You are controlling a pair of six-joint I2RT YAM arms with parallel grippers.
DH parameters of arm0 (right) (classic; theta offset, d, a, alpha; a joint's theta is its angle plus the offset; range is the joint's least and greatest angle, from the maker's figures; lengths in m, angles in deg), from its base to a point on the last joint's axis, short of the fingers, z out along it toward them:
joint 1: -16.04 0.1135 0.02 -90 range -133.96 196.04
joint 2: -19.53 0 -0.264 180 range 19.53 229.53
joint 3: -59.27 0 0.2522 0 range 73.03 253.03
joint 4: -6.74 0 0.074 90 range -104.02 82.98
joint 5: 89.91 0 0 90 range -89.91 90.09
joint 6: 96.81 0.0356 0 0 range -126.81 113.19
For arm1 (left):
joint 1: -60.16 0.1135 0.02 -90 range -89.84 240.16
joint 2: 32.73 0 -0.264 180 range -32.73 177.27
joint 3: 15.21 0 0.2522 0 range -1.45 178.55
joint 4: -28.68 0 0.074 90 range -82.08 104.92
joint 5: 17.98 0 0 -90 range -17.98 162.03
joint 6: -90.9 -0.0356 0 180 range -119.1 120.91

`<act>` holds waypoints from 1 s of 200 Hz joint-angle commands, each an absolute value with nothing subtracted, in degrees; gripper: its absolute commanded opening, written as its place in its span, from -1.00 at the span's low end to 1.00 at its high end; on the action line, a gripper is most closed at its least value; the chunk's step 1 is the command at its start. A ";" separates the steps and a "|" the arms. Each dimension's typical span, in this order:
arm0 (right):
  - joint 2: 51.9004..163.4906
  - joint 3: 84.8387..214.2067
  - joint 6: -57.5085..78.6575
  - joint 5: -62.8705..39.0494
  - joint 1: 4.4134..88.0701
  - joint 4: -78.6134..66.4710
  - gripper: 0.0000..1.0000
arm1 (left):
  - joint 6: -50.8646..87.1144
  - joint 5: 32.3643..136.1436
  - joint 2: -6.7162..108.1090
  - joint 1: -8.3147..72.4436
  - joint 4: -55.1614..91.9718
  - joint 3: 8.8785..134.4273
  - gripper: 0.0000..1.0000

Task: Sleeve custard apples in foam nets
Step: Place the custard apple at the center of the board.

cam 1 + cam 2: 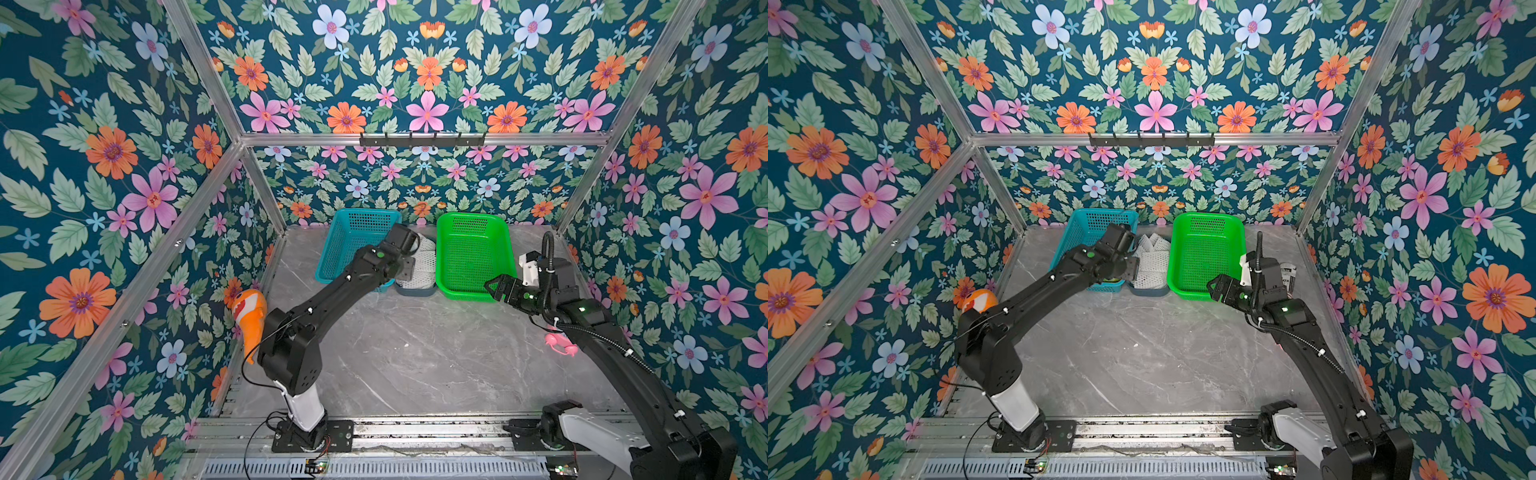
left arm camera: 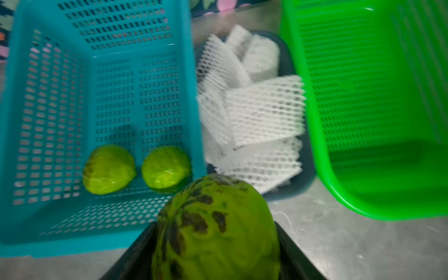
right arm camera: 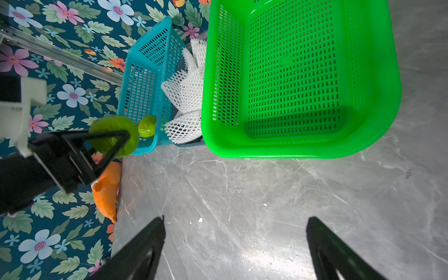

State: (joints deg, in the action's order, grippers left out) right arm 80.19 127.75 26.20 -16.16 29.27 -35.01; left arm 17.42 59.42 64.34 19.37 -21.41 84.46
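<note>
Floral walls (image 1: 104,166) all round, grey marble table (image 1: 415,361). Far end, side by side: blue basket (image 1: 353,237), dark tray (image 1: 415,292), green basket (image 1: 469,253). Nets (image 1: 424,259) sit piled in the tray, white mesh, overlapping, count unclear.

Left gripper (image 2: 214,228) is clamped on the held apple (image 2: 218,206), one finger on each side. The fruit is green with dark blotches. It is held at the blue basket's near end, close to the tray. The left wrist view is blurred.

Second apple (image 2: 109,169) and third apple (image 2: 166,168) lie side by side on the blue basket's floor at its near end, nearly touching. All three apples are bare, with no net on any.

Right gripper (image 3: 235,225) has its fingers spread wide with nothing between them. It is over bare table just in front of the green basket's near rim.

Orange fish toy (image 1: 249,316) is at the table's left edge. Small pink item (image 1: 561,345) is at the right edge, partly behind the right arm (image 1: 602,332); cannot tell what it is.
</note>
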 commanded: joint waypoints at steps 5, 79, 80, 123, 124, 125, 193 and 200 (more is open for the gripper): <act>80.00 127.30 28.12 -16.15 29.31 -33.83 0.83 | 19.48 57.24 60.82 15.32 -16.37 78.76 0.30; 78.60 124.85 29.21 -15.50 29.78 -33.27 0.83 | 23.71 59.59 58.04 7.10 -9.10 65.31 0.33; 78.60 124.82 29.22 -15.53 29.76 -33.24 0.83 | 23.78 59.61 58.14 7.00 -8.95 65.20 0.33; 78.42 123.94 30.06 -15.41 29.84 -32.42 0.82 | 25.69 56.62 62.19 3.43 -7.59 63.45 0.34; 78.42 123.93 30.08 -15.39 29.84 -32.42 0.82 | 25.69 56.41 62.28 3.32 -7.54 63.43 0.34; 78.46 123.88 30.09 -15.43 29.84 -32.42 0.82 | 25.69 56.22 62.37 3.26 -7.51 63.38 0.34; 78.68 123.61 30.02 -14.78 29.97 -32.67 0.82 | 27.36 48.13 67.61 -0.31 -7.16 62.83 0.37; 78.68 123.65 30.02 -14.77 29.93 -32.60 0.82 | 27.36 47.91 68.04 -0.49 -7.15 63.01 0.37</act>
